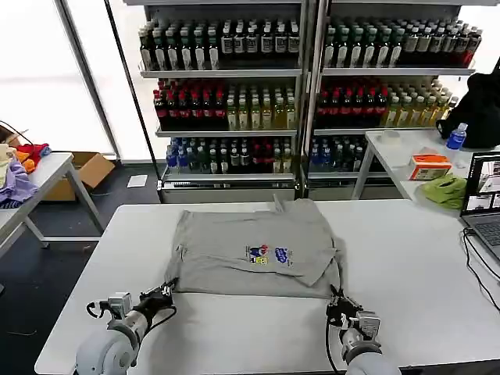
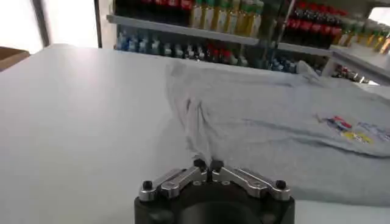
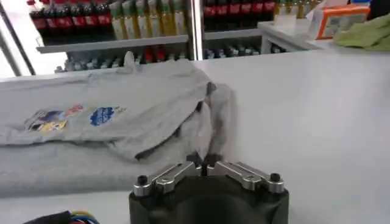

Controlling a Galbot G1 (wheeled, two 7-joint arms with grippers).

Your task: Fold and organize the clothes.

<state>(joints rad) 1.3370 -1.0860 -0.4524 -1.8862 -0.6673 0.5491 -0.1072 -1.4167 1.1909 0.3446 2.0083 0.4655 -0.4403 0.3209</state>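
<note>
While the grey shirt [image 1: 254, 251] is lying spread across the middle of the white table [image 1: 406, 266], both grippers are sitting at its near hem, one at each bottom corner. The left gripper [image 1: 166, 294] is resting at the shirt's near left corner, and its wrist view is showing the two fingertips [image 2: 200, 164] pressed together with a bunched fold of grey cloth [image 2: 201, 131] rising from right between them, so the jaws are looking closed on the shirt's edge. The right gripper [image 1: 337, 301] is sitting at the near right corner; in its wrist view the jaws are likewise drawn fully together, with the folded hem [image 3: 210, 131] running straight down into the pinch point.

The shirt is lying chest side up, its small multicoloured print [image 1: 269, 255] facing the ceiling a little right of its centre. One side is already lying folded over, making a doubled layer along the right edge, and the collar end is pointing away toward the shelves of bottles [image 1: 305, 86] behind the table. A laptop [image 1: 483, 205] is sitting on the table's right edge, well apart from the shirt, and a lime-green cloth [image 1: 445, 190] is lying on another table beyond it.
</note>
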